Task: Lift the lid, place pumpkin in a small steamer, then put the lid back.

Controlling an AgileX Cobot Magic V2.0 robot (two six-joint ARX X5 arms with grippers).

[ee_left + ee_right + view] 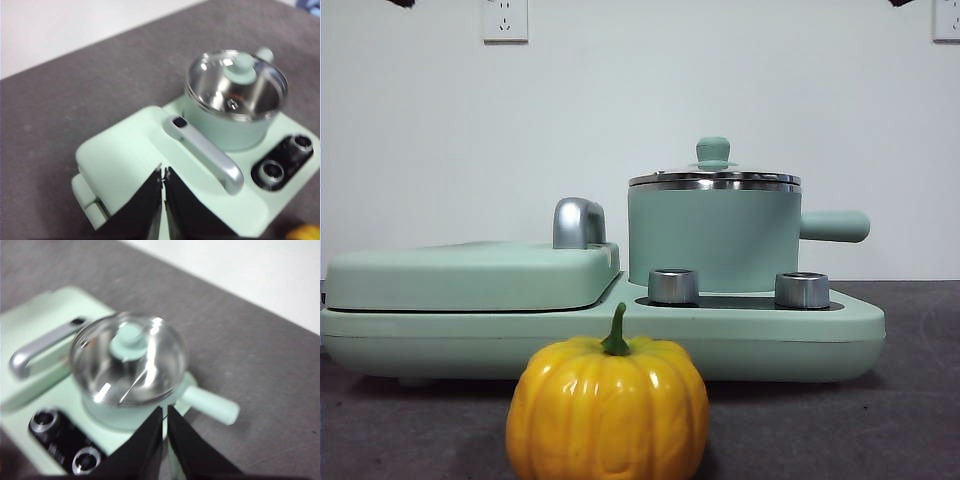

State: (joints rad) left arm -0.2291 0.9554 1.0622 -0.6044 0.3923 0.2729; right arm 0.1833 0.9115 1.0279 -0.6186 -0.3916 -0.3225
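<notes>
The yellow-orange pumpkin with a green stem stands on the dark table, close to the front camera and before the appliance; only a corner of the pumpkin shows in the left wrist view. The mint-green small steamer sits on the appliance's right half, its handle pointing right. The glass lid with a mint knob rests on it. My left gripper is shut, high above the griddle cover. My right gripper is shut, high above the steamer and its lid.
The mint-green appliance base carries a flat griddle cover with a steel handle on the left and two steel dials at the front. Both arms show only as dark tips at the top corners of the front view.
</notes>
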